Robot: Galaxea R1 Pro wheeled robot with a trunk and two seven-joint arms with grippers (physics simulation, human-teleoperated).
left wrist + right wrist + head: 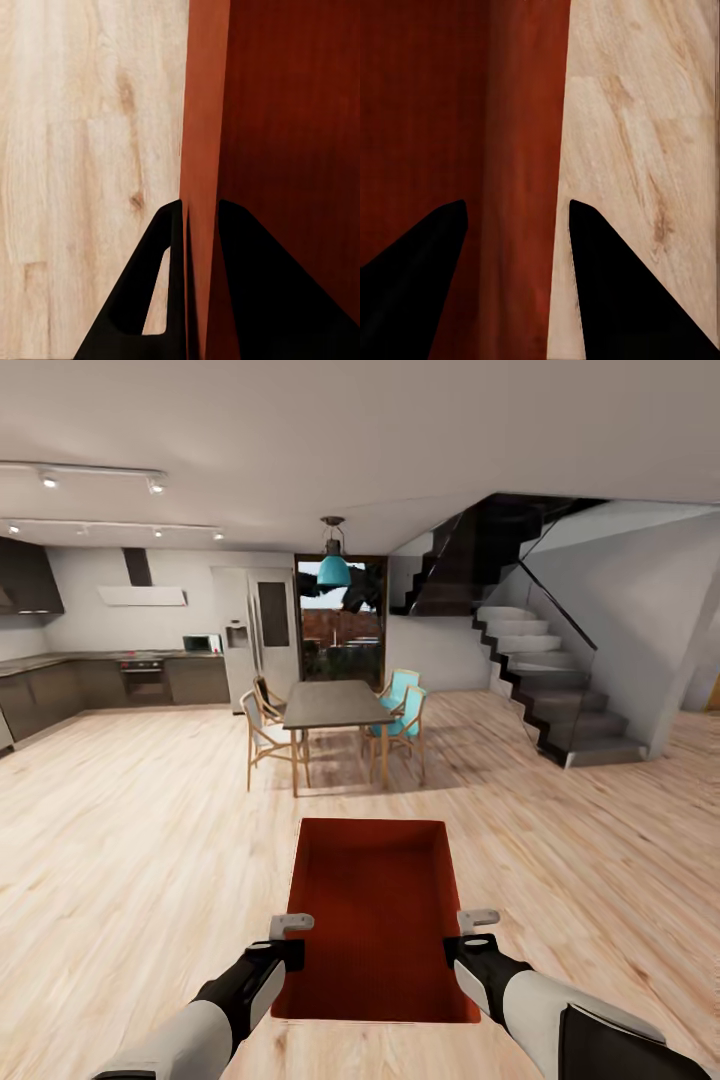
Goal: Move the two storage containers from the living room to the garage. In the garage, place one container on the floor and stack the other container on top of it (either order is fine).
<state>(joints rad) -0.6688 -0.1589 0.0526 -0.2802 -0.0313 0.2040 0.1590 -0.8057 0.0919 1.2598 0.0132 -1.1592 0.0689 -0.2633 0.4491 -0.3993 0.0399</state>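
One orange-red storage container, open-topped and ribbed, hangs level between my two arms above the light wood plank floor. My left gripper is shut on its left wall, and in the left wrist view the black fingers pinch the rim of the container. On the opposite wall my right gripper is partly open. Its fingers sit on either side of that wall of the container. The garage is out of view.
Straight ahead stands a dark dining table with wooden and teal chairs. A kitchen counter and fridge line the far left. A dark staircase rises at the right, and a glass door lies beyond the table.
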